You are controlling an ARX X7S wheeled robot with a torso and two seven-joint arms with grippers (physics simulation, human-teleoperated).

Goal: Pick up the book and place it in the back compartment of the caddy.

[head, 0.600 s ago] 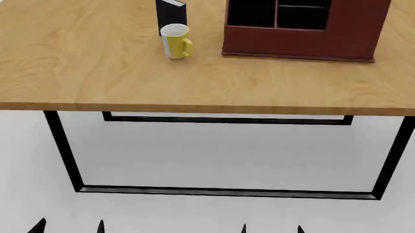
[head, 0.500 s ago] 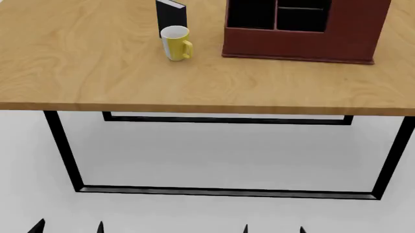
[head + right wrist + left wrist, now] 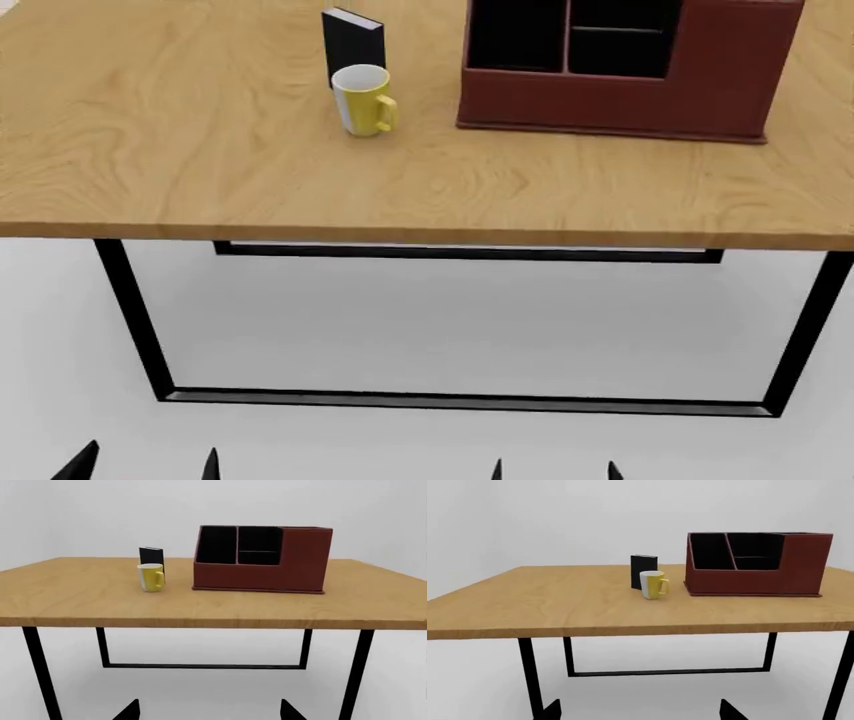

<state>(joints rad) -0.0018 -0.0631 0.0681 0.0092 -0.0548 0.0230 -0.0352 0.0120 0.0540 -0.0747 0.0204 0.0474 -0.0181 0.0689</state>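
The book (image 3: 352,35) is standing upright on the tabletop (image 3: 200,150), just behind the mug (image 3: 363,99) and beside the caddy (image 3: 614,95). Both grippers, left (image 3: 144,466) and right (image 3: 554,468), are hanging spread and empty below the table edge; the approach is not begun, so reaching past the mug comes next.

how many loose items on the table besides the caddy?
2. The book stands upright toward the far side, left of the caddy. The mug sits just in front of the book, nearer the robot. Anything inside the caddy's cells could be hidden.
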